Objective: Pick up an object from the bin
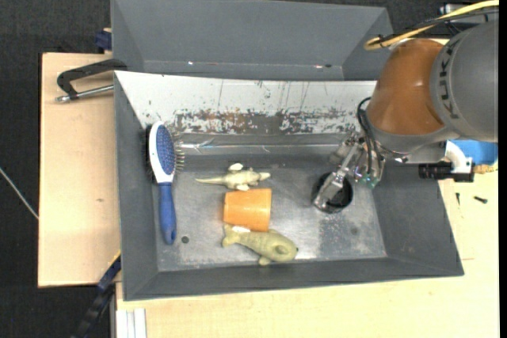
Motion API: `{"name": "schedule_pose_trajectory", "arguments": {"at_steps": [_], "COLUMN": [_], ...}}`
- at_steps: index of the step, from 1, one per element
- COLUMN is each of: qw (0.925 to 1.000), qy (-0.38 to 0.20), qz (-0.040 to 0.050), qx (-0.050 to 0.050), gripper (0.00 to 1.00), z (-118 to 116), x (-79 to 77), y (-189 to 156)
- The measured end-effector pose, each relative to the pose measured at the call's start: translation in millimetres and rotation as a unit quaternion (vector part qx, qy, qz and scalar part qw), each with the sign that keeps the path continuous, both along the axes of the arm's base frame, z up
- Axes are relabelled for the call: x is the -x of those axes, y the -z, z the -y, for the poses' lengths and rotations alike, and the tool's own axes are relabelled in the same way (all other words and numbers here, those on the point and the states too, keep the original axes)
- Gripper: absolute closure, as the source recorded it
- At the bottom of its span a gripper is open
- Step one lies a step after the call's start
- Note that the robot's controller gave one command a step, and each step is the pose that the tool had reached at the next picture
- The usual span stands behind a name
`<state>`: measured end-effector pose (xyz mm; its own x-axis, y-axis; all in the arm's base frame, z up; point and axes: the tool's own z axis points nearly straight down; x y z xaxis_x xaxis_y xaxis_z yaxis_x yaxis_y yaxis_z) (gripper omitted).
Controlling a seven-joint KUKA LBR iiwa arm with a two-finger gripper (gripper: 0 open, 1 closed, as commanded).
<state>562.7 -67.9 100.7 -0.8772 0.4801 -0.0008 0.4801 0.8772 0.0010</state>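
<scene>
No thing is seen to be gripped. The end effector (334,194) is lowered to the floor of the bin (412,227) in the right part of the frame, and a small dark shape (339,199) is seen at its tip. Whether that shape is a loose thing or a part of the robot cannot be told, nor can it be told whether the end effector is open or closed.

Bare grey floor is left all around this spot: below it towards the lower wall, to the right up to the foot of the sloped right wall, and to the left, where a clear gap is kept from the nearest thing.

That nearest thing is an orange block (247,209), set near the middle of the floor. A pale lizard toy (236,179) is laid just above it and an olive fish-like toy (265,244) just below it, close to the lower edge. A blue brush (164,170) is laid upright in the frame along the left wall, well apart from the end effector. The orange wrist cover (404,91) is held above the upper right wall.
</scene>
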Motion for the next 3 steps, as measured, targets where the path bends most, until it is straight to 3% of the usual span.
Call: {"name": "schedule_pose_trajectory", "arguments": {"at_steps": [1,2,3], "qw": [0.9514,0.9412,0.9415], "qy": [-0.308,-0.338,-0.337], "qz": [0.0034,-0.0009,0.0033], "qx": [0.002,-0.001,0.0], "gripper": [0.0,0.0,1.0], "z": [3,14,14], "x": [9.9,-25.6,-27.4], "y": [27,29,27]}}
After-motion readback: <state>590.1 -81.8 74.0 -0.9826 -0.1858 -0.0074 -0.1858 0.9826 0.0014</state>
